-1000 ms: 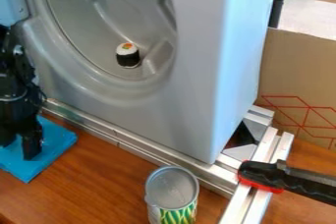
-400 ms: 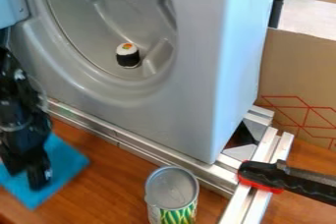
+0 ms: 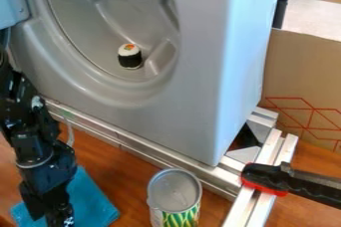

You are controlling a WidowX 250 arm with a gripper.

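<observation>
Wooden tabletop point(image 3: 126, 171) runs along the bottom, where the blue cloth point(image 3: 93, 203) lies at lower left under the black gripper point(image 3: 48, 217), its claw seemingly spread. Sliding the cloth looks to be the step in hand; next calls for light, steady contact, clear of the can point(image 3: 174, 191). Compared with the earlier frames, cloth and gripper have shifted down and rightward

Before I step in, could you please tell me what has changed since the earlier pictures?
The gripper and the blue cloth beneath it have both moved toward the picture's lower right; nothing was visibly taken hold of or let go. The can and toy sushi roll stayed put.
</observation>
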